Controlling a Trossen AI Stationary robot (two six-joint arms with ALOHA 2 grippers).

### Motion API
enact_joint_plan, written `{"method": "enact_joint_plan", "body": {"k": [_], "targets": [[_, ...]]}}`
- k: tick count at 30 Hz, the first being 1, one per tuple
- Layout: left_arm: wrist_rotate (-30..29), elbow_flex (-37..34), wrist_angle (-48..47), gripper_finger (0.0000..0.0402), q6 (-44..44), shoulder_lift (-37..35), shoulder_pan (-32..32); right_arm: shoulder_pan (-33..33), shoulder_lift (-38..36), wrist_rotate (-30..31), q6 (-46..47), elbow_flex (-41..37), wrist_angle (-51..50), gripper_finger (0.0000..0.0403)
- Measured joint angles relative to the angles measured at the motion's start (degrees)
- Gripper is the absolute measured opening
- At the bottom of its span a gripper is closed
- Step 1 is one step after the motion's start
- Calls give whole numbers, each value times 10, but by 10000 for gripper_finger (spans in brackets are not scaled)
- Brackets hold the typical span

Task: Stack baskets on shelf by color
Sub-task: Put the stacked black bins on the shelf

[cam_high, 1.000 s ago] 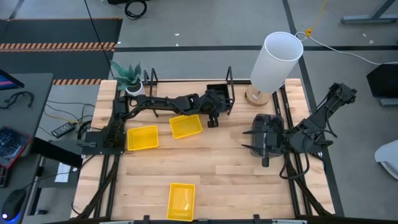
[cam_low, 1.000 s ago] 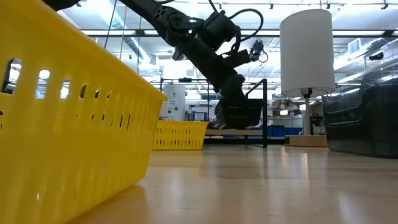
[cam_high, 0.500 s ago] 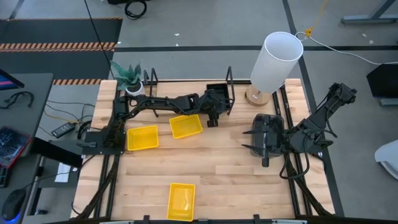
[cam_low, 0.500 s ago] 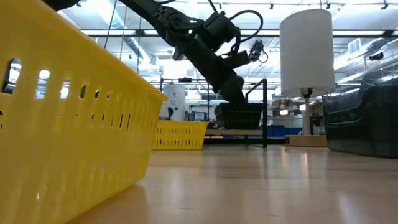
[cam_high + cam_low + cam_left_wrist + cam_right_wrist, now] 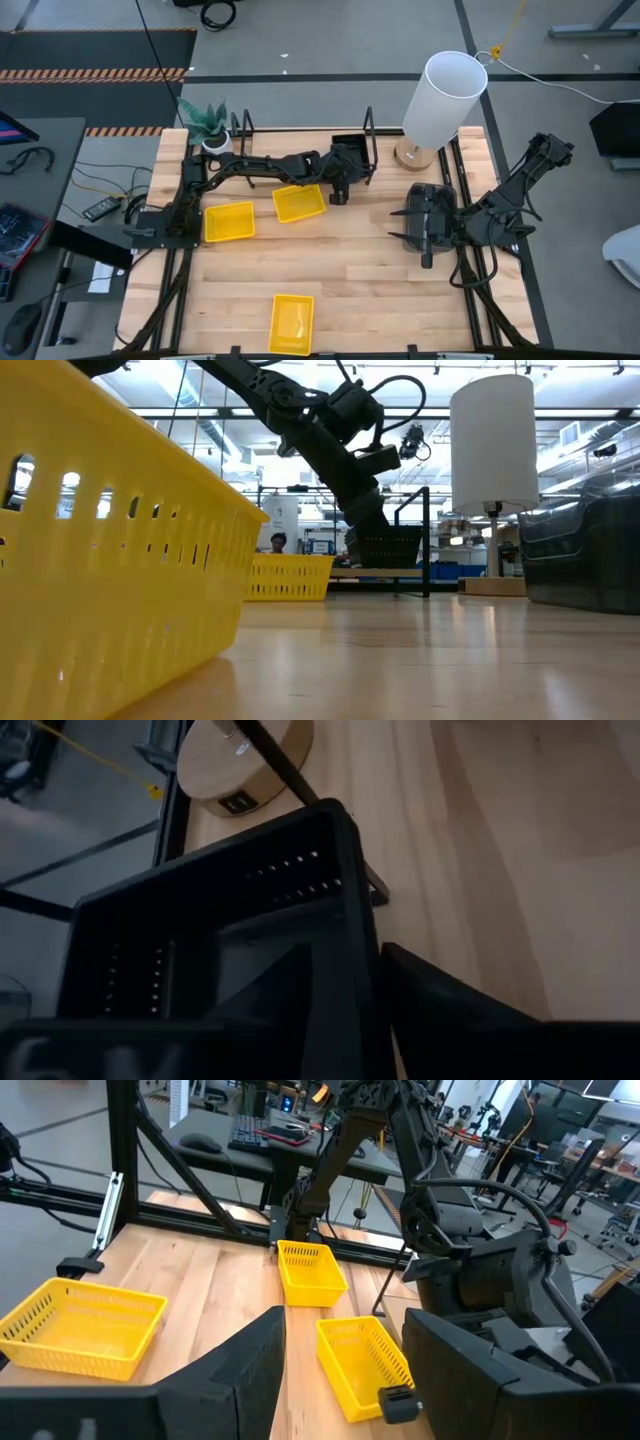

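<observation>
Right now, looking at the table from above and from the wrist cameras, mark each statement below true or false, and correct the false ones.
1. Three yellow baskets lie on the tabletop. True.
2. The left gripper is at the black basket on the shelf. True.
3. The right gripper holds a yellow basket. False: its fingers are open, nothing between them.
4. The white lamp lies on its side. False: it stands upright on its round wooden base.
5. A yellow basket sits on the shelf. False: all three are on the table.
</observation>
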Motion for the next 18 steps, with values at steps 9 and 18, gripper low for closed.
{"method": "enact_joint_plan", "body": {"k": [9,18], "targets": [[0,0,0,67,16,0,0,0,0,0,-2,0,0,207],[0,0,-5,45,17,0,0,0,0,0,-2,0,0,207]]}}
